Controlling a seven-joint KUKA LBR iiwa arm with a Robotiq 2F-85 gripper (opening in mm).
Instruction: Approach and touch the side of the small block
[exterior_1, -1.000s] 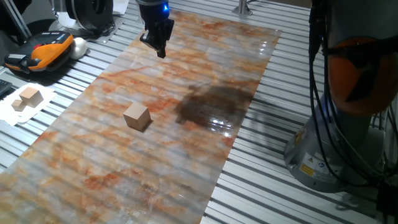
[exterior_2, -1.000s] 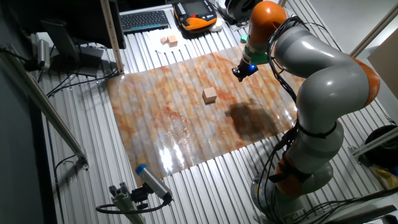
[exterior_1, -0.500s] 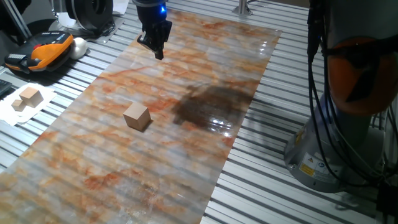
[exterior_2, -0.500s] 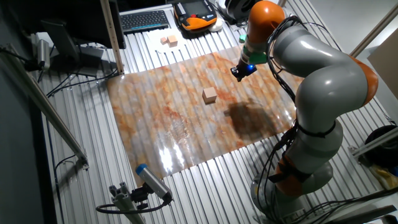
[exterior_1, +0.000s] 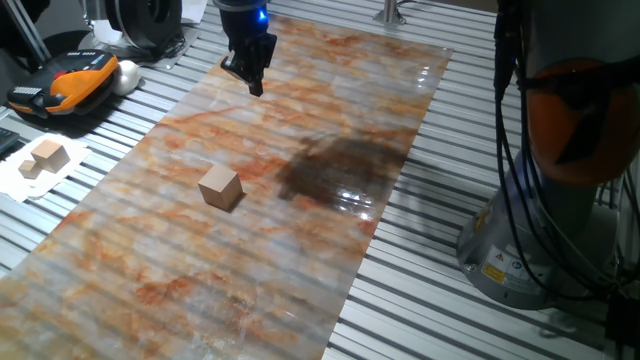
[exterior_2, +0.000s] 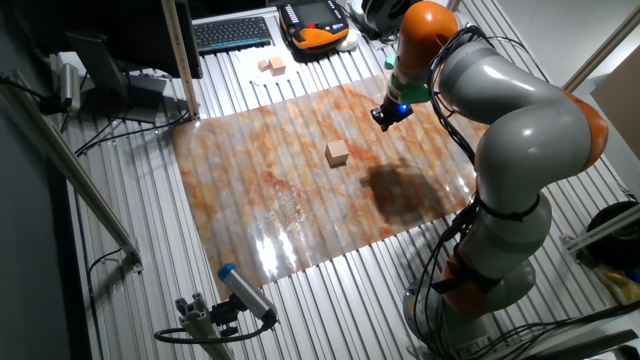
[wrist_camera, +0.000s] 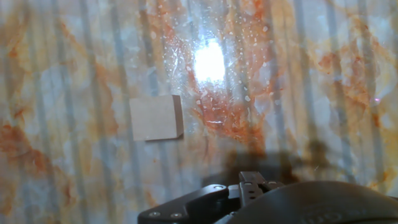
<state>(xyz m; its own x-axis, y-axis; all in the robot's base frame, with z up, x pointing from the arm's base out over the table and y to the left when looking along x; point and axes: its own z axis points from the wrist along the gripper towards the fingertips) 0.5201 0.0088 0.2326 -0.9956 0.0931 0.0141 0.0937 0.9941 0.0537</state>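
The small block (exterior_1: 220, 187) is a plain light-tan wooden cube on the marbled orange mat (exterior_1: 300, 250), also seen in the other fixed view (exterior_2: 337, 153). In the hand view it lies left of centre (wrist_camera: 155, 117), seen from above. My gripper (exterior_1: 254, 86) hangs above the mat's far end, well beyond the block and apart from it; it also shows in the other fixed view (exterior_2: 381, 119). Its fingers look closed together into one dark tip, with nothing held. In the hand view only the dark hand housing (wrist_camera: 261, 199) shows at the bottom edge.
Pale wooden blocks on white paper (exterior_1: 45, 158) lie left of the mat. An orange-and-black pendant (exterior_1: 65, 80) and a keyboard (exterior_2: 233, 32) lie beyond. A dark patch (exterior_1: 340, 165) marks the mat. The arm's base (exterior_1: 560, 200) stands on the right.
The gripper has barely moved over the mat's far end and is now still. The block has not moved.
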